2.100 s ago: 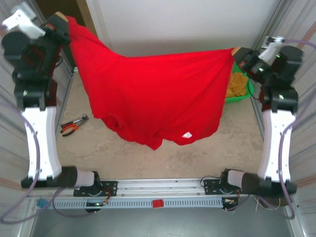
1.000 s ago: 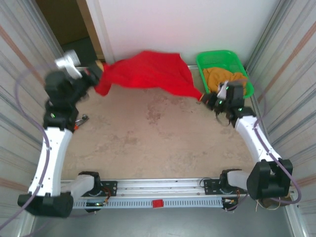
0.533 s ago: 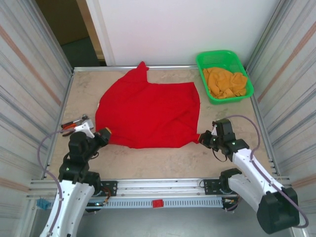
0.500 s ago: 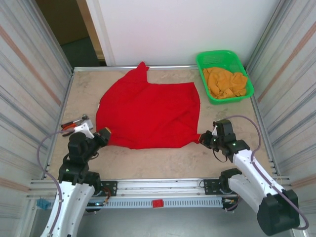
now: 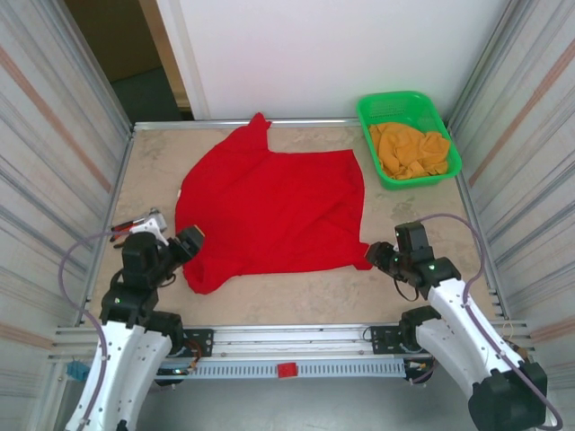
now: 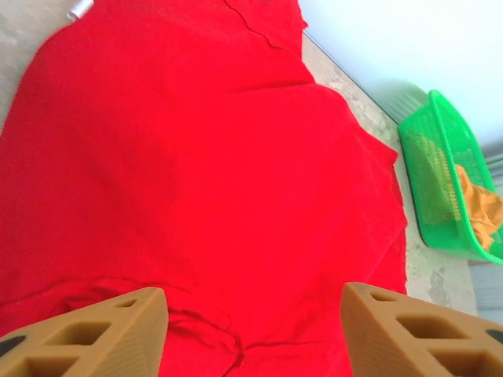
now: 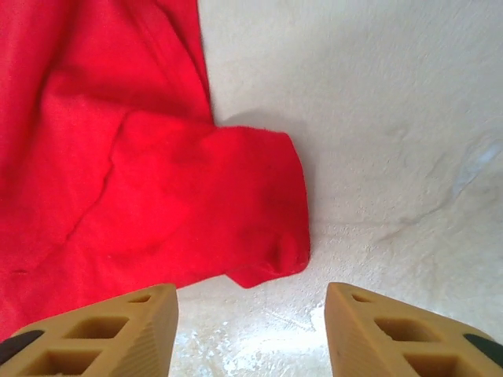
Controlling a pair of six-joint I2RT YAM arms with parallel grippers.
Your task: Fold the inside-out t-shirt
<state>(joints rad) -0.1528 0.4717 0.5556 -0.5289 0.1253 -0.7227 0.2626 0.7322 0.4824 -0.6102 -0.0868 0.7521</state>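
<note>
The inside-out t-shirt [image 5: 269, 206] lies spread flat on the table, bright red, one sleeve pointing to the far edge. My left gripper [image 5: 190, 241] stands open at the shirt's near left corner, its tan fingers [image 6: 94, 334] apart over rumpled red cloth [image 6: 236, 196] with nothing pinched. My right gripper [image 5: 381, 256] is open just off the shirt's near right corner; in the right wrist view that corner [image 7: 267, 251] lies on the table a little ahead of the spread fingers [image 7: 393, 330], apart from them.
A green basket [image 5: 449, 144] holding an orange-yellow cloth [image 5: 409, 148] sits at the far right corner. Pliers with orange handles [image 5: 126, 226] lie at the left edge beside my left arm. Metal walls close in both sides.
Both grippers have opened and let go of the shirt's near corners. The near left corner has slid nearer and bunched slightly. Before that the shirt was swung down and laid flat.
</note>
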